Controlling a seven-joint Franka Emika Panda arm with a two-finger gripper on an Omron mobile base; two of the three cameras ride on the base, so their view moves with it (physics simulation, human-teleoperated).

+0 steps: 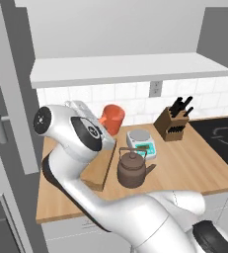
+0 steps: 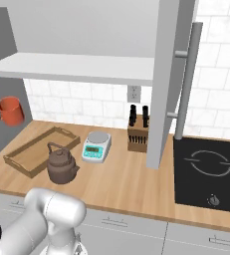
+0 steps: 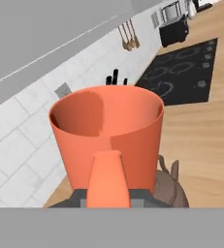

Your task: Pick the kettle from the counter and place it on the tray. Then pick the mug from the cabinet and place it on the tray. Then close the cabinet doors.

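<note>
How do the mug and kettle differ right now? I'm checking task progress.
The mug is orange-red and held up in the gripper, above the counter; the kettle is dark brown and rests on the counter beside the tray. The kettle is wider, with lid and spout. Neither is on the tray.

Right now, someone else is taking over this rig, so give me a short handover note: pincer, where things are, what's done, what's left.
Pincer: shut on the mug, held in the air above the tray, handle toward the hand.
Kettle: stands on the counter beside the tray, near the white scale, not on the tray.
Cabinet doors: open.
Done: mug is out of the cabinet.
Left: set the mug on the tray, put the kettle on the tray, close both doors.
</note>
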